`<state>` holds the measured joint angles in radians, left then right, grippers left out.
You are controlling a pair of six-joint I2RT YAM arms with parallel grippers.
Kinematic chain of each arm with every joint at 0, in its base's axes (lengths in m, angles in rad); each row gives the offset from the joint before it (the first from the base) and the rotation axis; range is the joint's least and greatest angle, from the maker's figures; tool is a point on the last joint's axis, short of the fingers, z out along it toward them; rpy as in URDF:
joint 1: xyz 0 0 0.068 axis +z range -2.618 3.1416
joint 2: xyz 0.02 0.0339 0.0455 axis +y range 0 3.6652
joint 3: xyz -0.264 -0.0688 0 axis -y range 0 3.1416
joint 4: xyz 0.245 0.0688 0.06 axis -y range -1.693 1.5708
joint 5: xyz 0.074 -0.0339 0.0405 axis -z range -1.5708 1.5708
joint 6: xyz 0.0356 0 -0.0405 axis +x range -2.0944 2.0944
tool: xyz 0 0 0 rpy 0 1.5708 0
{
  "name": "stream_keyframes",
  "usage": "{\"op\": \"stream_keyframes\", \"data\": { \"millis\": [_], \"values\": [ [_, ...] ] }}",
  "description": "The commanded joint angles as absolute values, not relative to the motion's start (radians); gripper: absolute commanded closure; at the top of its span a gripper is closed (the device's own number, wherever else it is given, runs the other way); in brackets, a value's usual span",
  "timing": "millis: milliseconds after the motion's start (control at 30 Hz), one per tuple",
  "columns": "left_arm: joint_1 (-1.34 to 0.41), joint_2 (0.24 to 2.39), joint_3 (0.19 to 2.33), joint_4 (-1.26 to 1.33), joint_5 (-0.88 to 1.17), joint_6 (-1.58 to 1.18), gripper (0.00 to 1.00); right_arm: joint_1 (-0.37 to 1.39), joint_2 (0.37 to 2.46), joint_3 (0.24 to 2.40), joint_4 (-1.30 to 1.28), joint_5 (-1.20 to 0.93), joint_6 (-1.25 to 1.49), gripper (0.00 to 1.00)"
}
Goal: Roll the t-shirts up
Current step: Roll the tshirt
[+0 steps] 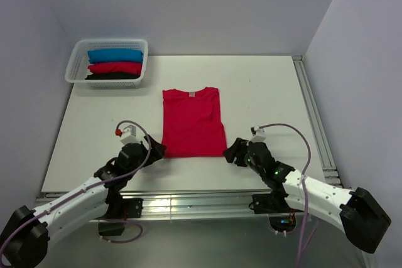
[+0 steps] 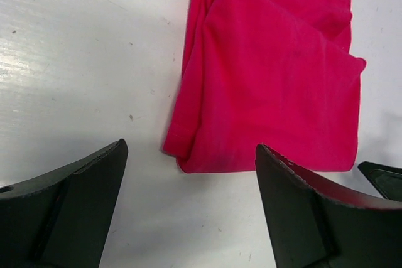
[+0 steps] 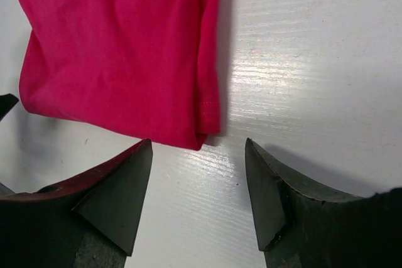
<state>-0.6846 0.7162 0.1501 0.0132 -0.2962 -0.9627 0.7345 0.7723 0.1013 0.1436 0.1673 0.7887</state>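
Left gripper (image 1: 156,150) and right gripper (image 1: 231,153) gape apart, empty, by the red t-shirt (image 1: 193,122), at its seven and five o'clock corners. Basket (image 1: 75,66) sits at ten.

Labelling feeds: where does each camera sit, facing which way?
Top external: above and behind, looking down at table, red t-shirt, basket; left arm, right arm show.
Left wrist: on left arm, facing shirt's near left corner; open fingers show.
Right wrist: on right arm, facing its near right corner; open fingers show.
Shared: the shirt.
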Motion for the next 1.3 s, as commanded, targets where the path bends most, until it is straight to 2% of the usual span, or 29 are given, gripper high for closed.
{"op": "stream_keyframes", "data": {
  "millis": [0,500,567,800,933,1100,1133,1233,1267],
  "values": [
    [-0.693,0.701,0.150,0.087,-0.327,-0.968,0.12,0.752,0.830,0.161,0.190,0.201,0.759,0.33],
    [-0.736,0.824,0.161,0.126,-0.362,-1.005,0.19,0.804,1.081,0.258,0.216,0.245,0.716,0.44],
    [-0.742,0.836,0.166,0.132,-0.365,-1.006,0.20,0.802,1.120,0.270,0.219,0.241,0.716,0.49],
    [-0.753,0.938,0.158,0.212,-0.376,-0.988,0.26,0.810,1.147,0.287,0.227,0.247,0.719,0.53],
    [-0.758,0.988,0.175,0.236,-0.393,-0.980,0.29,0.811,1.134,0.287,0.216,0.253,0.718,0.59],
    [-0.762,0.999,0.170,0.270,-0.365,-0.968,0.39,0.815,1.123,0.284,0.209,0.250,0.718,0.65],
    [-0.765,1.000,0.169,0.275,-0.359,-0.966,0.40,0.815,1.123,0.290,0.207,0.250,0.716,0.69],
    [-0.773,1.005,0.170,0.287,-0.342,-0.951,0.44,0.819,1.135,0.311,0.189,0.245,0.709,0.70],
    [-0.778,1.006,0.170,0.290,-0.338,-0.948,0.49,0.822,1.140,0.314,0.184,0.238,0.704,0.70]
  ]
}}
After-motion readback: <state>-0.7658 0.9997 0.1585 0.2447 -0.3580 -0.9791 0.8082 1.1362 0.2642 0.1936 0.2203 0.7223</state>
